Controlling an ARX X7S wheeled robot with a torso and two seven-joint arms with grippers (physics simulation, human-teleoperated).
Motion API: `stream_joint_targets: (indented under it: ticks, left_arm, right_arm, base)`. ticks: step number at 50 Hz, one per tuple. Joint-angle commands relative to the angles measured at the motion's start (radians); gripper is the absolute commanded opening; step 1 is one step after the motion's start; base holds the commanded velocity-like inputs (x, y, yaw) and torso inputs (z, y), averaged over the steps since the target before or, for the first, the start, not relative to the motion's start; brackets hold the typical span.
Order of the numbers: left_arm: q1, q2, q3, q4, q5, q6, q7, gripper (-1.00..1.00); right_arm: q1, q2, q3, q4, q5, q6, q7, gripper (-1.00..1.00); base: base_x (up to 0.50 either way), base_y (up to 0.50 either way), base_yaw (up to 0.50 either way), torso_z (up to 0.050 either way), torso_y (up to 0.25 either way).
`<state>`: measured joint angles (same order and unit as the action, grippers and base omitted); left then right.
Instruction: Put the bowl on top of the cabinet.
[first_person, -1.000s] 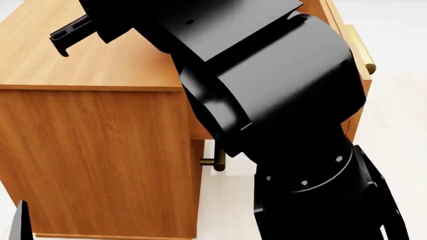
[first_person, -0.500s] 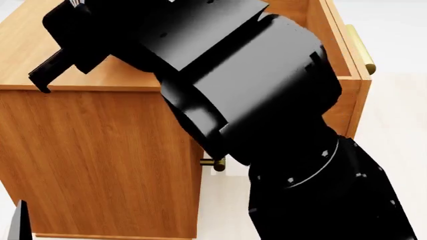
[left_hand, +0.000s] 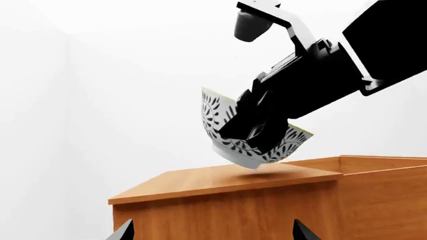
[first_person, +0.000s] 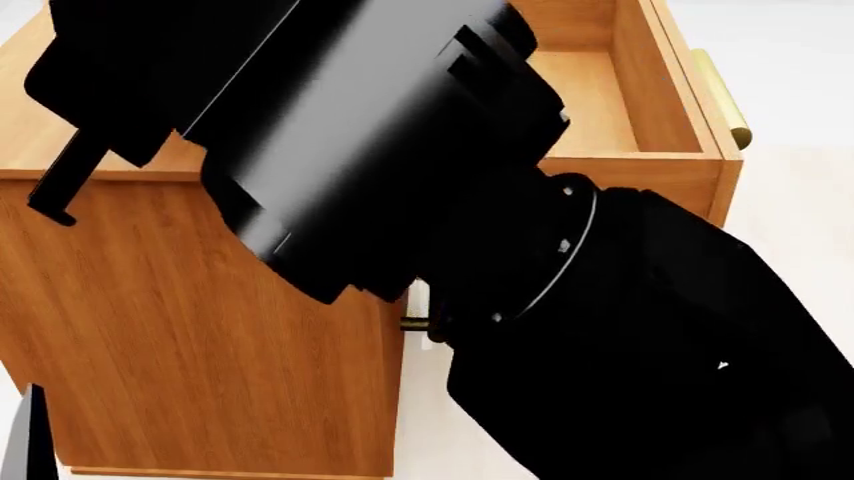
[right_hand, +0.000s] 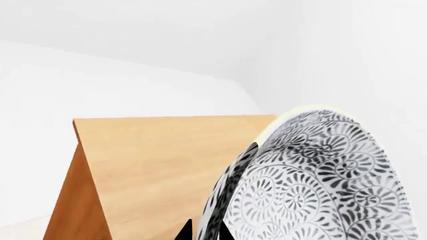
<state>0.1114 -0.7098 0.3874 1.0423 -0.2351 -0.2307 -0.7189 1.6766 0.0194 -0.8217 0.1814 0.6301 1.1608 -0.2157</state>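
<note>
Over the cabinet (left_hand: 233, 181) top, the right claw (left_hand: 257, 125), clamped on the tilted bowl (left_hand: 230, 142), risks letting it tip or roll if released now.

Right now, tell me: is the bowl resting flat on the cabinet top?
No: in the left wrist view the bowl hangs tilted in the right end effector, above the cabinet.

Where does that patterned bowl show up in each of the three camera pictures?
Left wrist view: bowl at centre, tilted, held by the right gripper just above the cabinet top.
Head view: not visible; the black arm hides it.
Right wrist view: bowl fills lower right.
Shared landmark: the cabinet's flat top.
</note>
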Motion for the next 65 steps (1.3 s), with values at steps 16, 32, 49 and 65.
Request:
stream_joint_targets:
  ticks: [16,32,49,65]
  left_arm:
    - [-0.073,-0.123,0.107,0.001,-0.046,0.049,-0.133,1.0]
    - [-0.112,-0.197,0.183,-0.008,-0.056,0.097,-0.208,1.0]
    - [-0.125,-0.218,0.195,-0.005,-0.065,0.111,-0.228,1.0]
    - [-0.16,-0.246,0.243,-0.001,-0.069,0.126,-0.261,1.0]
  right_arm:
    - [0.092,-0.007,-0.181,0.037,0.056,-0.042,-0.039,-1.0]
    - [0.089,-0.015,-0.264,0.102,0.129,-0.155,0.006,-1.0]
    - [0.135,-0.005,-0.309,0.124,0.211,-0.175,0.052,1.0]
    - [0.21,0.016,-0.275,0.075,0.269,-0.135,0.094,1.0]
  base:
    - [0.0,0.0,0.0,0.0,0.001]
    - [0.0,0.0,0.0,0.0,0.0]
    - [0.0,0.0,0.0,0.0,0.0]
    - [0.0,0.0,0.0,0.0,0.0]
